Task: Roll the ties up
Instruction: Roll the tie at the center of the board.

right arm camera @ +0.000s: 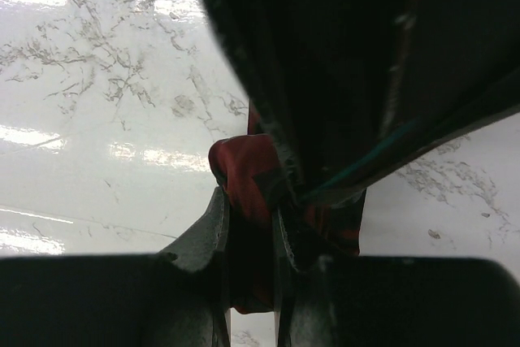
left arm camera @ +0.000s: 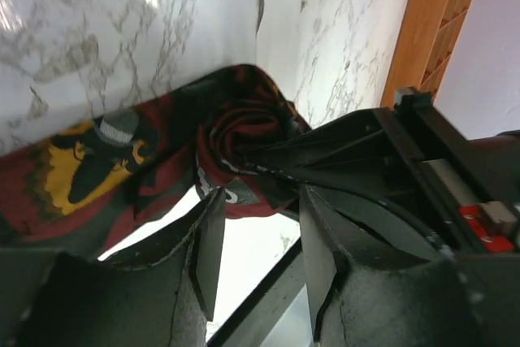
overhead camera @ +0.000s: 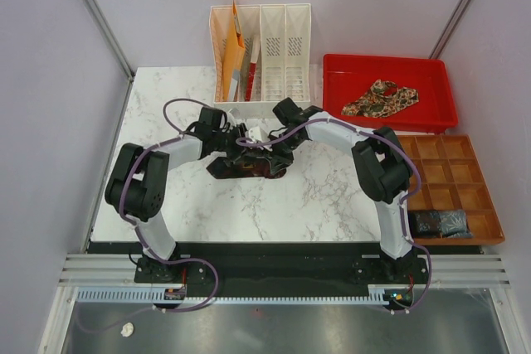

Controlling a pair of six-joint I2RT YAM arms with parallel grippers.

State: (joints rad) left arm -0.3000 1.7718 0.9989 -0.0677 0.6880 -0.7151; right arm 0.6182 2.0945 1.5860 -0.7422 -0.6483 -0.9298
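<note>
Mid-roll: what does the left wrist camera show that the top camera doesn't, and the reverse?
Left wrist only: the coiled end of the dark red tie, pinched by the right gripper, with the left gripper open beside it. Top only: the paisley tie in the red tray. Both: the dark red tie on the marble table.

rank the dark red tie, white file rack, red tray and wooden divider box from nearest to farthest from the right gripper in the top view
1. dark red tie: table centre, clamped by the right gripper.
2. white file rack: just behind it, at the table's back.
3. red tray: back right.
4. wooden divider box: far right side.
</note>
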